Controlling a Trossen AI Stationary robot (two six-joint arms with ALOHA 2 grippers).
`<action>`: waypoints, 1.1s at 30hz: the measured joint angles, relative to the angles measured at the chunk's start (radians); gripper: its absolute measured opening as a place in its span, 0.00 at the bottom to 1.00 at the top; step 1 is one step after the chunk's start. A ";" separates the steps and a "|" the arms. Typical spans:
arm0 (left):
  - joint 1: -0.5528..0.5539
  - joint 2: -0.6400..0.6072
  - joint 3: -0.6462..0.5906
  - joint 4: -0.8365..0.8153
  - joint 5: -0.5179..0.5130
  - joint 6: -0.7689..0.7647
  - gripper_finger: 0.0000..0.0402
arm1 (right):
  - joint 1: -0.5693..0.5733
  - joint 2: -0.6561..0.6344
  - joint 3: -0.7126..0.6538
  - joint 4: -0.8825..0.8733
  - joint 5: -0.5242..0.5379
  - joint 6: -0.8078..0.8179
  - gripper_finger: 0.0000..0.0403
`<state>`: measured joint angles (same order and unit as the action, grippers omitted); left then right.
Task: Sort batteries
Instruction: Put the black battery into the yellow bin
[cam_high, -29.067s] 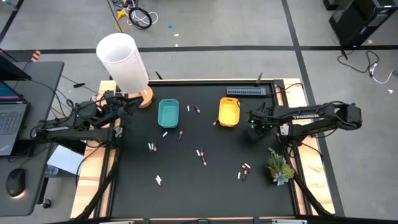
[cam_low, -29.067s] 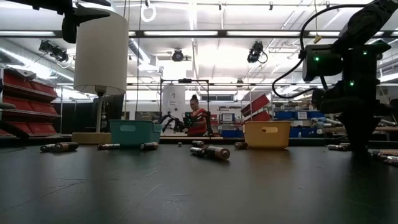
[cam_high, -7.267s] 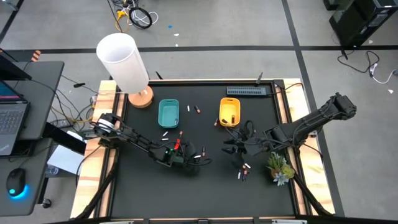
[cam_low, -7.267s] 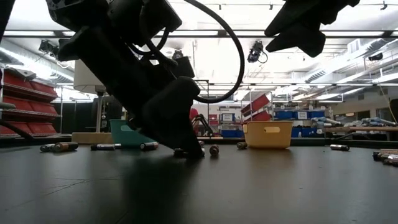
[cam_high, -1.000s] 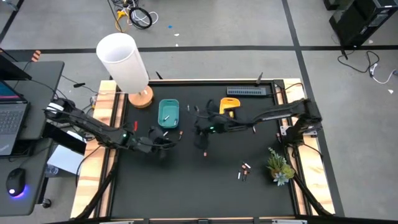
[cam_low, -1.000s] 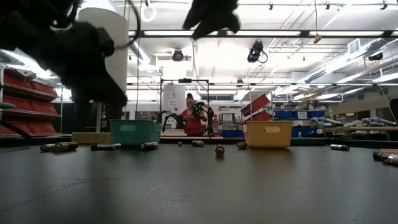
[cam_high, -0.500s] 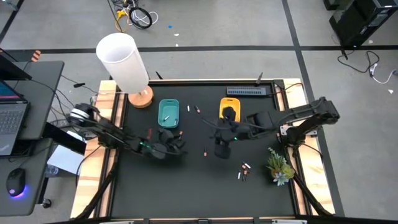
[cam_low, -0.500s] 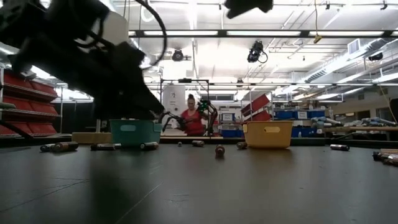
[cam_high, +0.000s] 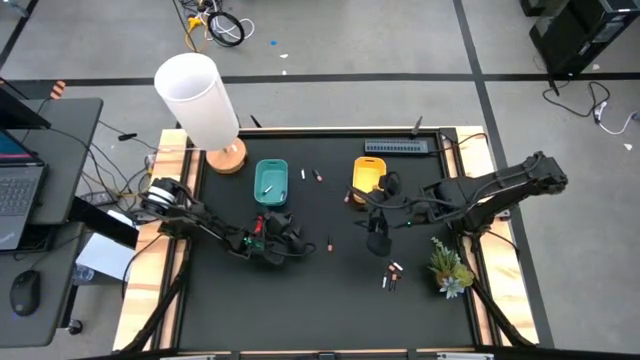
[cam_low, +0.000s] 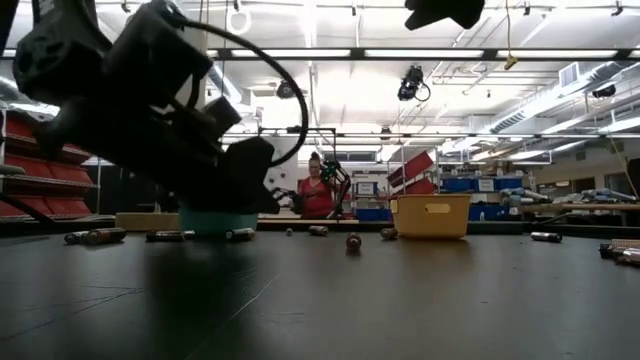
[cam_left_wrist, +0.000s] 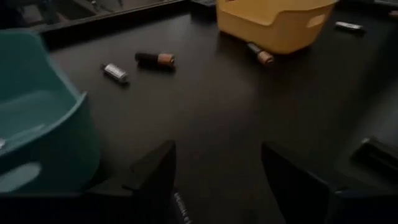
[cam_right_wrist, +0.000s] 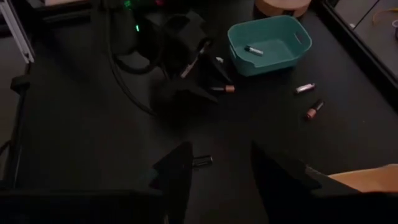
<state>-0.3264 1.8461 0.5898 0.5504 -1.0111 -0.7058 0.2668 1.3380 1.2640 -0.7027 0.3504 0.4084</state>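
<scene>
Where the left hand (cam_high: 283, 236) gapes empty, teal tray (cam_low: 212, 218) half-hidden, right hand (cam_high: 377, 240) unclear.

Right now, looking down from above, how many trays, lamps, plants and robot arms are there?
Trays: 2, the teal tray and the yellow tray
Lamps: 1, the white lamp
Plants: 1, the little plant
Robot arms: 2, the left arm and the right arm
Total: 6

Two trays: teal tray (cam_high: 270, 181), yellow tray (cam_high: 367, 174). One lamp (cam_high: 199, 103). One plant (cam_high: 449, 270).
</scene>
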 joint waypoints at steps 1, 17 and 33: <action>0.001 0.009 -0.002 -0.002 -0.011 -0.011 0.62 | 0.000 -0.001 0.000 0.008 0.000 0.000 0.43; 0.029 0.076 -0.003 0.000 0.018 -0.155 0.59 | 0.000 0.000 0.000 0.014 -0.011 -0.011 0.43; 0.026 0.076 -0.003 -0.068 0.127 -0.118 0.20 | 0.000 -0.013 0.001 0.003 -0.014 -0.019 0.43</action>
<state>-0.3004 1.9217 0.5873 0.4825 -0.8844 -0.8234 0.2665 1.3252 1.2648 -0.6999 0.3363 0.3893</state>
